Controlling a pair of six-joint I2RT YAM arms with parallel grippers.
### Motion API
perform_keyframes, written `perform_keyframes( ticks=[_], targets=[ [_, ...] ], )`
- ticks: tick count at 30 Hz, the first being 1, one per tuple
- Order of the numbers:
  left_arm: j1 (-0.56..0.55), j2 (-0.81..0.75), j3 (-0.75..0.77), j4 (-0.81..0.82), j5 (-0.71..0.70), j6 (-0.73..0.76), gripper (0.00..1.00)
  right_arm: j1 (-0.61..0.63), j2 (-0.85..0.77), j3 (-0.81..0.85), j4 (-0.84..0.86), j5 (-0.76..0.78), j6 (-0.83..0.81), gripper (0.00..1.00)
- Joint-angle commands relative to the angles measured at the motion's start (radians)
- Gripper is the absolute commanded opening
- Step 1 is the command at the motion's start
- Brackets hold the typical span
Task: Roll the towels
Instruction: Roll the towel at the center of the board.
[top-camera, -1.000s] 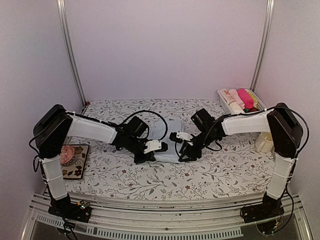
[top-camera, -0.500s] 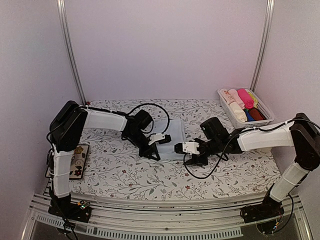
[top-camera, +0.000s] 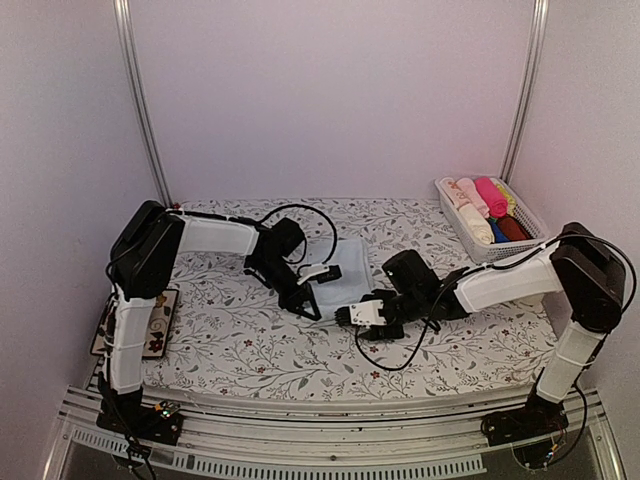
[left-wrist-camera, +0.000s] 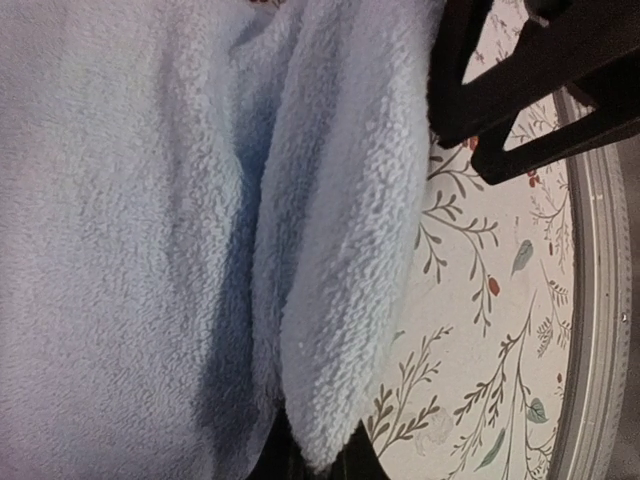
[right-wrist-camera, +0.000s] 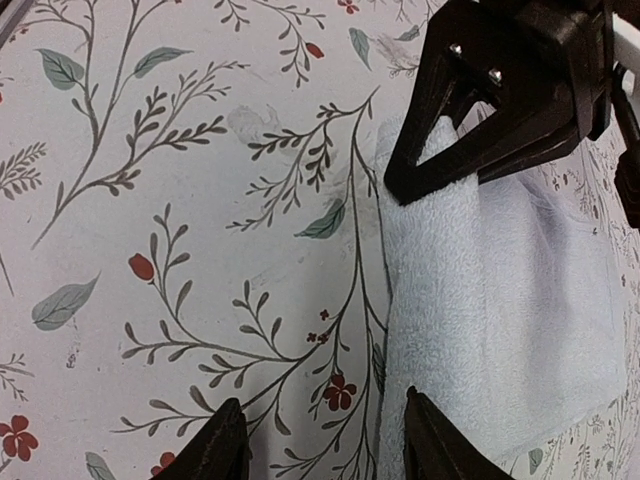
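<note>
Left wrist view, fluffy pale blue towel (left-wrist-camera: 150, 250), edge curled over

You're looking at a plain light blue towel (top-camera: 340, 278) with no print on it. It lies on a tabletop (top-camera: 450, 345) covered in white, sprigged with grey-green leaves and small red flowers. The left end effector (top-camera: 306, 306) and right end effector (right-wrist-camera: 325, 440) are both black. The arms are black at the joints and white along the links. In the white basket (top-camera: 452, 215) the rolled cloths (top-camera: 490, 197) run cream, pale pink, hot pink and yellow-green, with dark blue and maroon at the near end. The mat (top-camera: 158, 325) at far left has a dark border and a red-and-cream flower pattern.
</note>
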Motion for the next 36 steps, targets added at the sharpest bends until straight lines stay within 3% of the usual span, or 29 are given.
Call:
perform_keyframes(
  ticks=[1, 36],
  targets=[
    [0.004, 0.055, -0.01, -0.085, -0.003, -0.008, 0.0, 0.006, 0.034, 0.021, 0.057, 0.066, -0.01, 0.53],
    [0.031, 0.112, 0.041, -0.107, 0.002, -0.029, 0.0, 0.006, 0.053, 0.014, 0.158, 0.085, -0.066, 0.54]
  ],
)
